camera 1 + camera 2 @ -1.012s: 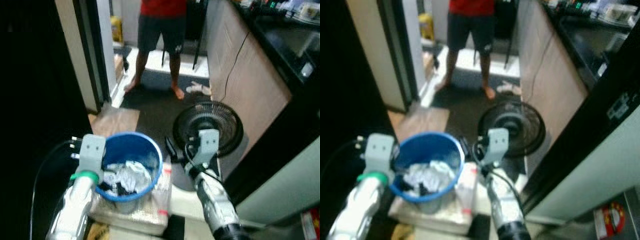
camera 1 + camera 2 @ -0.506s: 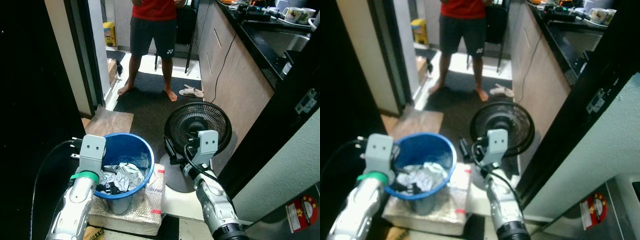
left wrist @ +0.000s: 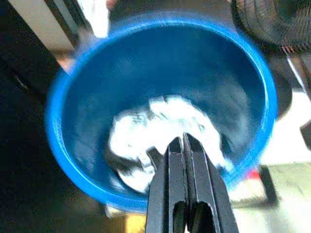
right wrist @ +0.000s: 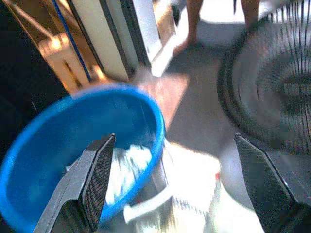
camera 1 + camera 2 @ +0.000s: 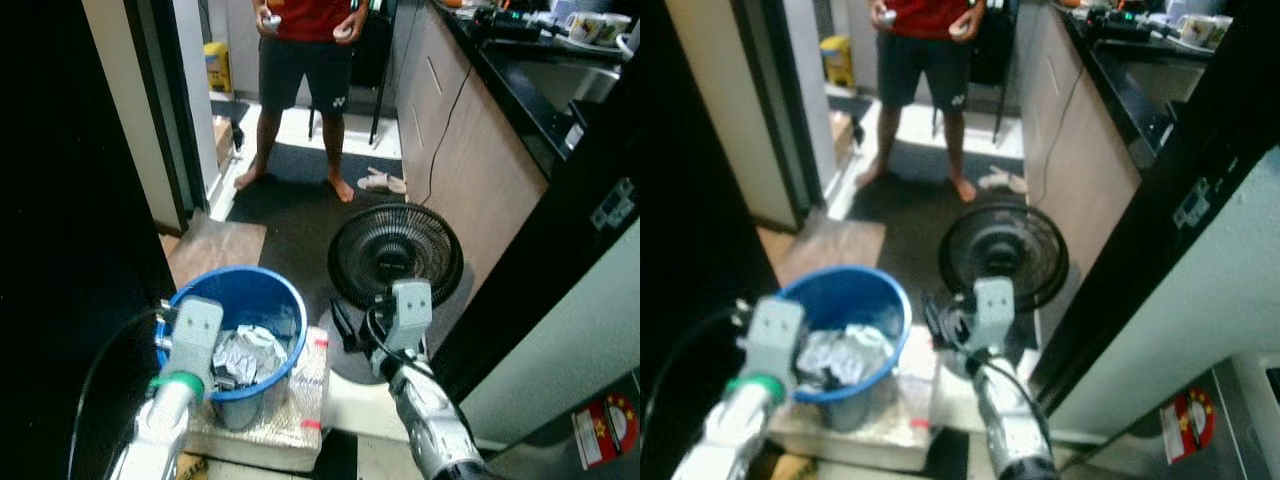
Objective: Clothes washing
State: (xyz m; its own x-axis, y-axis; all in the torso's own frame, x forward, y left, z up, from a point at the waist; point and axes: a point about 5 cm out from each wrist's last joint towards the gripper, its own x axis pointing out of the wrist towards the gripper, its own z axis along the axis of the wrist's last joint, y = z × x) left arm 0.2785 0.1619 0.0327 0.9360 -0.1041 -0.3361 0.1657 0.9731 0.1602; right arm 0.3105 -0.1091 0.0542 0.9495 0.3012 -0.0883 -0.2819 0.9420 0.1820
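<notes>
- Bucket [image 5: 243,300], blue, stood on a pale wrapped block [image 5: 290,420] on the floor, holding crumpled white and dark clothes [image 3: 160,131].
- Left gripper [image 3: 183,145] hung over the clothes, fingers pressed together, nothing between them.
- Right gripper [image 4: 180,174] sat just beside the bucket's rim, fingers [image 4: 95,174] spread wide apart.
- Black floor fan [image 5: 395,255] stood near the bucket, close ahead of the right arm.
- Person [image 5: 300,70] stood barefoot on the dark mat [image 5: 300,210] beyond.
- Kitchen counter [image 5: 520,70] ran along the right.
</notes>
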